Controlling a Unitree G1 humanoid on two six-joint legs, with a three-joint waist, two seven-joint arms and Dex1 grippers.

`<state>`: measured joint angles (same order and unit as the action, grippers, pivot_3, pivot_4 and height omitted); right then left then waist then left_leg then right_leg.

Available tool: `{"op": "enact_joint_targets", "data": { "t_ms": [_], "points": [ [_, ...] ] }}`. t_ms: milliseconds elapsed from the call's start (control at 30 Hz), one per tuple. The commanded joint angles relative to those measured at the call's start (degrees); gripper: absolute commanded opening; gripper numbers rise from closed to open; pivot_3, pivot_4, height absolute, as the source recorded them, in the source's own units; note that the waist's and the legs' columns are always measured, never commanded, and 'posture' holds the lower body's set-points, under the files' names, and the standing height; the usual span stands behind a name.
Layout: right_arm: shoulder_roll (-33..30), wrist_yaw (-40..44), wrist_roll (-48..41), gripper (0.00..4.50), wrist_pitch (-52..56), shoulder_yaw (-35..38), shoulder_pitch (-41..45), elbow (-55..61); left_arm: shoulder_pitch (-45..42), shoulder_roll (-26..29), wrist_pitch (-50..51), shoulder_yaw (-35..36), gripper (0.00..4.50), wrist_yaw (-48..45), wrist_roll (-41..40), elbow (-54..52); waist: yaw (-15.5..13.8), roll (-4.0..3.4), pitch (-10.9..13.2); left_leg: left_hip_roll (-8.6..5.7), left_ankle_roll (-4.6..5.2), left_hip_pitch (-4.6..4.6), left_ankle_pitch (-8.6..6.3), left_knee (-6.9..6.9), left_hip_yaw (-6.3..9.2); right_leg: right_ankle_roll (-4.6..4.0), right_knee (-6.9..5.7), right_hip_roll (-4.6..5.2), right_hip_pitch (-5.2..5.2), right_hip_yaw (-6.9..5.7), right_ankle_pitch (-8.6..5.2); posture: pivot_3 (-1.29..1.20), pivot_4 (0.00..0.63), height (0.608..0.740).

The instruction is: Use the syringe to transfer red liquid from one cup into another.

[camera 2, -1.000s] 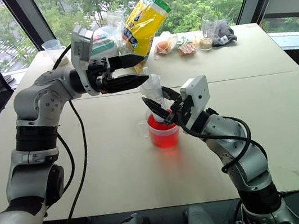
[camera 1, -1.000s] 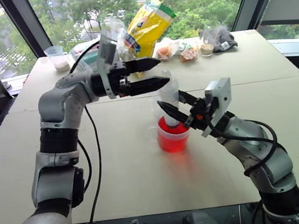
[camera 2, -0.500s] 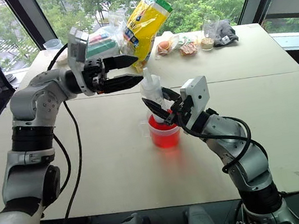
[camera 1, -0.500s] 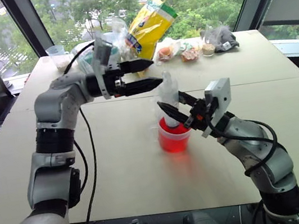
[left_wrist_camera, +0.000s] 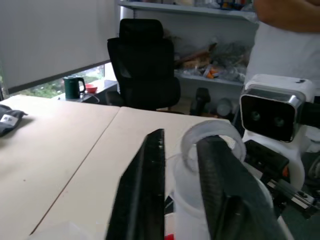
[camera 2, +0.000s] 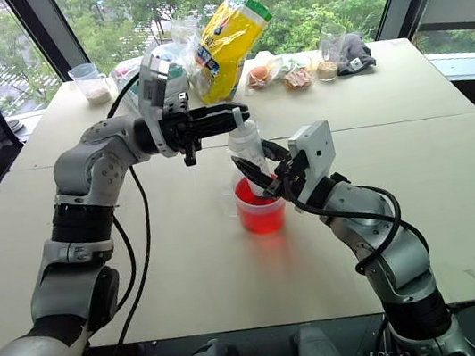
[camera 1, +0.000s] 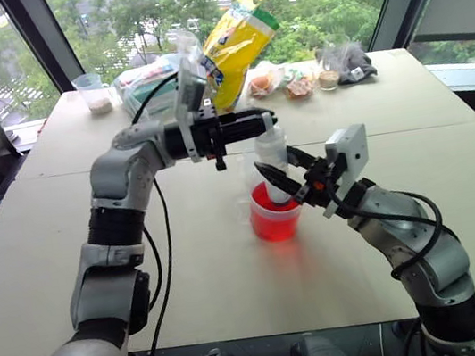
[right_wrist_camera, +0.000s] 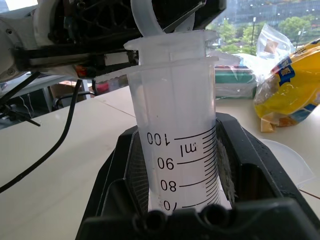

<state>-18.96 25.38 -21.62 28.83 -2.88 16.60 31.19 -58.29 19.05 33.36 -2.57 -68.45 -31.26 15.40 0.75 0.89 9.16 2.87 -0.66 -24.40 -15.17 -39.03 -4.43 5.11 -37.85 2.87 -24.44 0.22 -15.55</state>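
A large translucent syringe [camera 1: 271, 153] stands upright, its tip down in the clear cup of red liquid [camera 1: 275, 219] at the middle of the table. My right gripper [right_wrist_camera: 180, 131] is shut on the syringe barrel [right_wrist_camera: 181, 150], just above the cup. My left gripper [camera 1: 263, 121] reaches in level from the left and is closing on the plunger's ring [left_wrist_camera: 207, 142] at the syringe's top. A faint colourless cup [camera 2: 227, 203] stands just left of the red cup.
At the table's far side lie a yellow bag [camera 1: 237, 35], food packets [camera 1: 281, 81], a dark cloth [camera 1: 354, 60] and a small cup of beige powder [camera 1: 94, 92]. A black chair [left_wrist_camera: 145, 65] and a person's arm [left_wrist_camera: 287, 12] are beyond the table.
My left gripper has moved right and a little down over the syringe's top and is closing on the plunger. The right gripper, syringe and red cup have stayed put.
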Motion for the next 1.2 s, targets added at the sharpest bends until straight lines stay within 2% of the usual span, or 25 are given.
{"op": "enact_joint_targets", "data": {
  "t_ms": [33, 567, 1200],
  "points": [
    [0.5, 0.6, -1.5, 1.47, -1.1, -0.2, 1.0, 3.0, 0.1, 0.1, 2.4, 0.3, 0.02, 0.3, -1.6, -3.0, 0.0, 0.00, 0.0, 0.00, 0.00, 0.01, 0.00, -0.01, 0.00, 0.00, -0.04, 0.00, 0.00, 0.01, 0.00, 0.00, 0.150, 0.740],
    [3.9, 1.0, -0.1, 1.47, -6.5, -1.6, -0.3, -5.1, -4.7, 0.0, 6.0, 4.4, 0.02, 2.5, -4.8, -2.9, 0.0, 0.00, 0.0, 0.01, 0.00, 0.03, 0.00, -0.05, 0.03, -0.01, -0.13, -0.03, -0.01, 0.02, 0.00, 0.00, 0.150, 0.740],
    [4.9, 1.4, 0.5, 1.47, -8.5, -3.3, -3.1, -7.7, -6.2, 0.2, 5.3, 5.7, 0.02, 3.2, -5.0, -1.2, 0.0, 0.00, 0.0, 0.02, 0.00, 0.03, 0.00, -0.05, 0.02, -0.01, -0.13, -0.03, -0.01, 0.02, -0.01, 0.00, 0.150, 0.740]
  ]
}}
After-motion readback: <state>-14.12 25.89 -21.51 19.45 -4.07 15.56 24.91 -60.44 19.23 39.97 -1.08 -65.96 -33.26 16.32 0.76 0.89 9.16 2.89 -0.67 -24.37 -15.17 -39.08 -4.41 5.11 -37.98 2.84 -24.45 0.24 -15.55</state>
